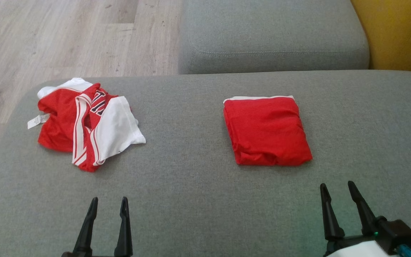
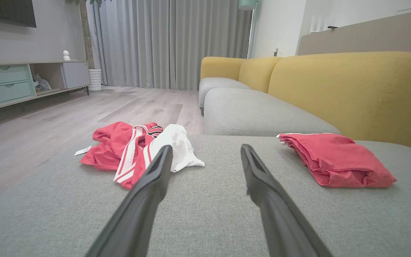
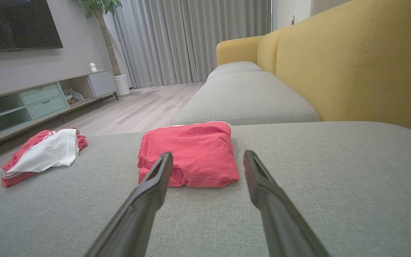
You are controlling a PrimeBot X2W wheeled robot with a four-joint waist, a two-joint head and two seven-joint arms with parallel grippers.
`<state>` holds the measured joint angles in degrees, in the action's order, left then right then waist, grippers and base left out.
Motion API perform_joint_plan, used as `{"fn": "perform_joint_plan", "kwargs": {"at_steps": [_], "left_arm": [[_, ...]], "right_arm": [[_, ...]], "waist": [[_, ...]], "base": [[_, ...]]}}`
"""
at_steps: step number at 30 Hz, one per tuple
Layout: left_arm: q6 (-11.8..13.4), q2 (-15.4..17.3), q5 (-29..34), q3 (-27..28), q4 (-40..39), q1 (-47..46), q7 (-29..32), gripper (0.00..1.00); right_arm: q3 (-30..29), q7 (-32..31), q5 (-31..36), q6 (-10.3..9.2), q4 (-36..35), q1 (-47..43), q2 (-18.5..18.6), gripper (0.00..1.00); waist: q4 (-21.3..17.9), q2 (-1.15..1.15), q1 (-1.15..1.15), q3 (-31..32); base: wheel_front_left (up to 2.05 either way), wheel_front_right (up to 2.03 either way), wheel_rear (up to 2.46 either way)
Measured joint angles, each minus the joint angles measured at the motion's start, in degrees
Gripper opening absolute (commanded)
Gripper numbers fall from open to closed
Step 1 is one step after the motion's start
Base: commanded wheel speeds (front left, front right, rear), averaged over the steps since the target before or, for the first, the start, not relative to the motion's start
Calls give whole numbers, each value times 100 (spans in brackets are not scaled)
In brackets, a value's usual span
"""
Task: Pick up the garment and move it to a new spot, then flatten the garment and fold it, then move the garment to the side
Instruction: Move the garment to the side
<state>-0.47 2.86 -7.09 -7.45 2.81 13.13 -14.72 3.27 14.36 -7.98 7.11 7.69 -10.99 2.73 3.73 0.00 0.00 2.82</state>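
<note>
A crumpled red and white garment point(image 1: 84, 123) point(image 2: 137, 148) point(image 3: 45, 153) with a white tag lies at the left of the grey sofa seat point(image 1: 191, 185). A folded red garment point(image 1: 267, 129) point(image 2: 334, 160) point(image 3: 191, 153) rests flat at the middle right. My left gripper point(image 1: 108, 203) point(image 2: 205, 151) hovers open near the front edge, below and a little right of the crumpled garment, with nothing in it. My right gripper point(image 1: 336, 189) point(image 3: 207, 157) stands open just in front of the folded garment, also without anything between its fingers.
A second grey seat cushion point(image 1: 273, 35) lies beyond, with a yellow backrest point(image 1: 398, 32) at the right. Wooden floor point(image 1: 48, 39) runs past the seat's left edge. A TV cabinet point(image 2: 20, 82) and curtains point(image 2: 170, 43) stand far off.
</note>
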Motion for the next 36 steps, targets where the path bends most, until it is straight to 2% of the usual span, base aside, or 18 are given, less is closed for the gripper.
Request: {"fn": "perform_joint_plan", "kwargs": {"at_steps": [14,18,23,29,32,36], "left_arm": [[49,2,-49,-16,-80,-17,0,100],[49,2,-48,-59,-130,-71,1,100],[44,1,-48,-88,-193,-377,1,100],[-63,0,-48,-114,-203,-683,1,100],[-113,-2,-41,-148,-205,-868,1,100],[-159,-4,-40,-166,-203,-1057,1,100]], "right_arm": [[70,0,26,0,247,178,-3,100],[100,0,24,0,498,538,22,100],[-132,-47,30,0,1113,1524,45,100],[-142,-894,-221,0,1798,2752,225,100],[-70,-1505,-563,0,2230,3401,553,100],[70,-1930,-853,0,2642,3855,818,100]], "waist": [[-52,0,0,-271],[-56,0,0,-463],[-54,0,1,-823],[19,0,2,-1269],[121,0,2,-1544],[227,0,1,-1811]], "base": [[0,0,0],[0,0,0],[0,0,0],[0,0,0],[0,0,0],[0,0,0]]}}
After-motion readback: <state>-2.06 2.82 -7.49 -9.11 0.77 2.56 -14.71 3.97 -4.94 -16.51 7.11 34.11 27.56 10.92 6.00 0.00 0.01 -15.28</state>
